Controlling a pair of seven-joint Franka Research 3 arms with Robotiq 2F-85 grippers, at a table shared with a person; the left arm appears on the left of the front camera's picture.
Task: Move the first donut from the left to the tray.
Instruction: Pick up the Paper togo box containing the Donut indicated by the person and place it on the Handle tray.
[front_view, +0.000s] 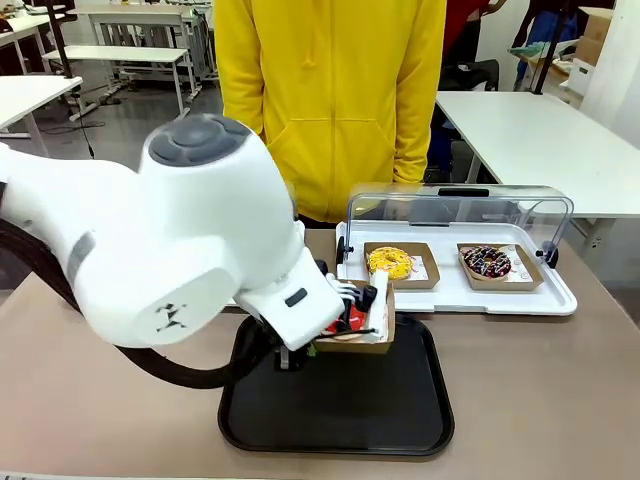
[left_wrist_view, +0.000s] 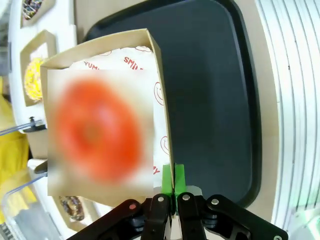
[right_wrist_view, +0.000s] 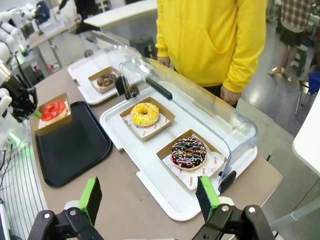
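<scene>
The first donut from the left (left_wrist_view: 95, 130), red-iced, lies on white paper in its brown cardboard holder (left_wrist_view: 159, 65). My left gripper (left_wrist_view: 173, 176) is shut on the holder's side wall, its green pads pinching the cardboard. In the front view the holder (front_view: 362, 344) sits over the far edge of the black tray (front_view: 340, 410), partly hidden by my left arm. Whether it touches the tray is unclear. In the right wrist view the red donut (right_wrist_view: 53, 110) is at the tray's (right_wrist_view: 75, 150) far corner, and my right gripper (right_wrist_view: 148, 200) stands open, well away from it.
A white tray (front_view: 560, 295) with a raised clear lid holds a yellow donut (front_view: 390, 262) and a sprinkled chocolate donut (front_view: 487, 262). A second lidded tray holds a chocolate donut (right_wrist_view: 106, 80). A person in a yellow hoodie (front_view: 330, 100) stands at the far side.
</scene>
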